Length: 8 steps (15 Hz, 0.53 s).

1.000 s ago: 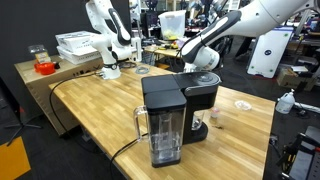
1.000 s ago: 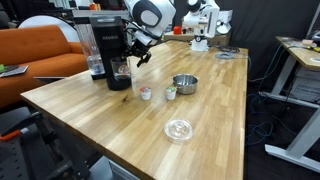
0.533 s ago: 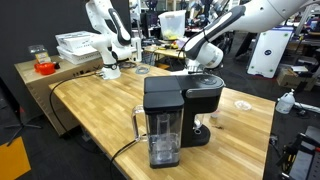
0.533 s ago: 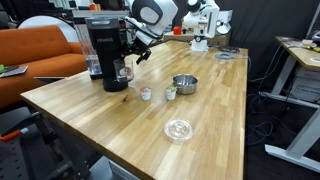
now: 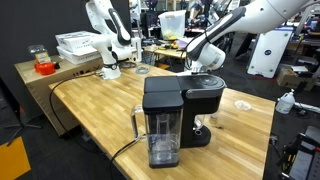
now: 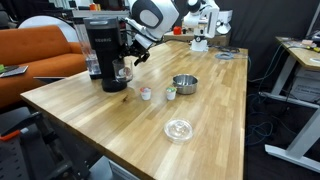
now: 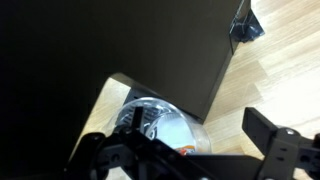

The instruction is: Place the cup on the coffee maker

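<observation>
Black plastic fills my wrist view from 9 o'clock round to 1 o'clock: that is the coffee maker (image 7: 120, 40), close in front of me. At 6 o'clock of that dark body sits the cup (image 7: 165, 128), whitish and shiny, seen from above. My fingers (image 7: 270, 135) stand wide apart, one over its mouth, the other outside it. The one at 3 o'clock is clear of the cup's wall; whether the one at 9 o'clock touches it I cannot tell. I grip nothing.

In an exterior view my gripper (image 6: 131, 60) hangs just beside the machine's head, at its 3 o'clock, and the cup (image 6: 125, 72) shows as a pale spot under the overhang, low on the front of the machine. In an exterior view the clear tank (image 5: 160, 135) faces the camera, and the cup (image 5: 200, 127) is a pale patch at 3 o'clock of it, below the head.

On the wooden table (image 6: 100, 120), well apart from the machine, lie a metal bowl (image 6: 184, 84), a pinkish cup (image 6: 146, 94) and, at 5 o'clock of that, a flat pale disc (image 6: 179, 129)
</observation>
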Each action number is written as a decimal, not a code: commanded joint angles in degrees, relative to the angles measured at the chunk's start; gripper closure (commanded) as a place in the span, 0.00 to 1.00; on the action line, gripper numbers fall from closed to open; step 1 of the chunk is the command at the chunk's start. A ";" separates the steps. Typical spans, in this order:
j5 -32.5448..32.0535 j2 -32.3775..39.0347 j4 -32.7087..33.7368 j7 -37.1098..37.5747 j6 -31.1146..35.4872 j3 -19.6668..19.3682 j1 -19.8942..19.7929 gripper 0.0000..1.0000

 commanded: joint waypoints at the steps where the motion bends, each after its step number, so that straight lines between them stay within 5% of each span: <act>1: 2.41 -2.28 -2.24 -1.83 -2.79 -0.39 -0.57 0.00; 8: 2.65 -2.70 -2.39 -1.75 -3.80 -1.00 -0.47 0.00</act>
